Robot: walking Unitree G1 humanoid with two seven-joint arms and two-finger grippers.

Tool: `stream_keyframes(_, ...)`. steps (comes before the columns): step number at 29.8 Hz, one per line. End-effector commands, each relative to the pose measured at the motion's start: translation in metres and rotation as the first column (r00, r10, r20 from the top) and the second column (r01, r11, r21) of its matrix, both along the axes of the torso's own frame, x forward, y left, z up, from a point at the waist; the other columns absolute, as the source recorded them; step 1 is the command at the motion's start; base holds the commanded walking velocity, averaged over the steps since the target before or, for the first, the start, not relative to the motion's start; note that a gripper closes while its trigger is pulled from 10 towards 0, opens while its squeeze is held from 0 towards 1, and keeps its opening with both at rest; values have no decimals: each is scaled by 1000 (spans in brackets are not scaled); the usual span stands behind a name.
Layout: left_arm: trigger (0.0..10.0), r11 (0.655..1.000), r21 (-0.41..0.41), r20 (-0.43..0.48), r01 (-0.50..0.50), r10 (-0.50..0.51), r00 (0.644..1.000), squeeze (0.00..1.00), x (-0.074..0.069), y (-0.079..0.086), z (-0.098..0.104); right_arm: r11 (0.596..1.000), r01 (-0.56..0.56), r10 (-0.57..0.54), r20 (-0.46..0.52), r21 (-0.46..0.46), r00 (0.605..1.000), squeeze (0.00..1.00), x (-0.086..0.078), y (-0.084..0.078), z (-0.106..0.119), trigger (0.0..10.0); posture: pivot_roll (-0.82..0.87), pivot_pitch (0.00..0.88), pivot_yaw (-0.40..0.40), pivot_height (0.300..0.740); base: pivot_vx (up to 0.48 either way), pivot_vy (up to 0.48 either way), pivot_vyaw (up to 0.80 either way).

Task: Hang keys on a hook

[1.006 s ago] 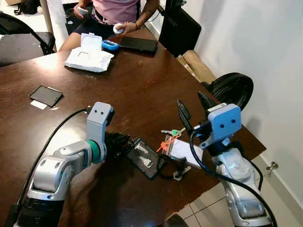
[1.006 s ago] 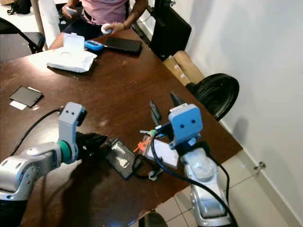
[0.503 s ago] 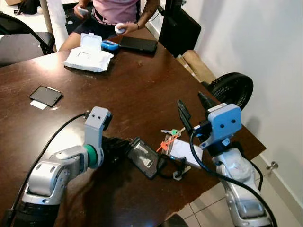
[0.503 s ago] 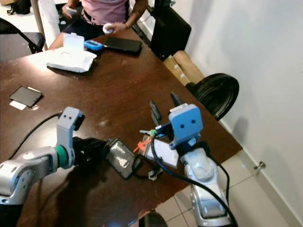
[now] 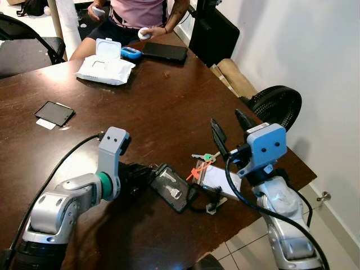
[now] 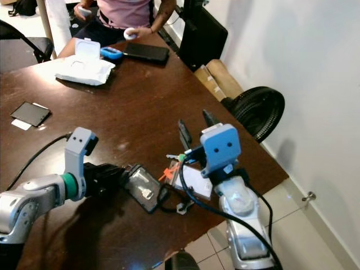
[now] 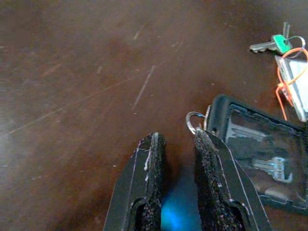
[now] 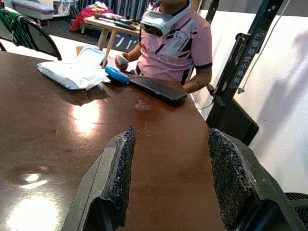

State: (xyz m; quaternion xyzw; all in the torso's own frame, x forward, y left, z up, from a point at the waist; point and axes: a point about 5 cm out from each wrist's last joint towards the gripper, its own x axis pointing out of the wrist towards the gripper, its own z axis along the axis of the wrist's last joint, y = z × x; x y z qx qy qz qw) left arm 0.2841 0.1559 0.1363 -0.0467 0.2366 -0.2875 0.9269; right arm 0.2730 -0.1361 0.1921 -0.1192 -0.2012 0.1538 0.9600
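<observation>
Glossy scratched wood table (image 5: 163, 107) | left end effector (image 7: 175, 144) beside rectangular key pouch (image 7: 257, 161)

Big bare patch of brown table (image 5: 163, 107) across middle of frame, easy passage there. Lower centre crowded: black key case (image 5: 171, 187), keys (image 5: 203, 157) with orange tag, white card (image 5: 220, 180) all bunched near table edge. Left gripper (image 7: 175, 144) low on table, tips just beside case's ring, fingers nearly together. Right gripper (image 5: 230, 128) spread wide, raised over keys. Upper part: wipes pack (image 5: 105, 68), phone (image 5: 164, 52), person (image 5: 138, 14). Black card (image 5: 54, 113) at left. Fan (image 5: 277, 107) off right edge.
</observation>
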Motion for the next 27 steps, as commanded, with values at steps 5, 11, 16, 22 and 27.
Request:
stream_keyframes(5, 10000, 1000, -1, -17, 21, -21, 1000, 0, 1, 3, -4, 1000, 2, -2, -8, 2, 1000, 0, -2, 0, -2, 10000, -20, 149, 53, 740, 0, 0, 0)
stream_keyframes(11, 10000, 999, 2, -7, 34, -34, 999, 0, 8, 0, -3, 1000, 9, -9, -5, 1, 1000, 0, -3, -1, -1, 10000, -43, 141, 58, 740, 0, 0, 0)
stream_keyframes(16, 10000, 998, 11, 11, 64, -64, 998, 0, 7, -6, -1, 1000, 15, -15, -5, -1, 1000, 0, -3, -3, -1, 10000, -38, 138, 56, 740, 0, 0, 0)
stream_keyframes(22, 10000, 993, 8, 28, 120, -121, 992, 0, 2, -15, 2, 1000, 7, -7, -4, 0, 1000, 0, -2, 0, -1, 10000, -35, 136, 55, 740, 0, 0, 0)
stream_keyframes(27, 10000, 985, 5, 40, 174, -174, 984, 0, 0, -22, 3, 1000, 8, -8, -2, 1, 1000, 0, -2, 0, -1, 10000, -38, 131, 58, 740, 0, 0, 0)
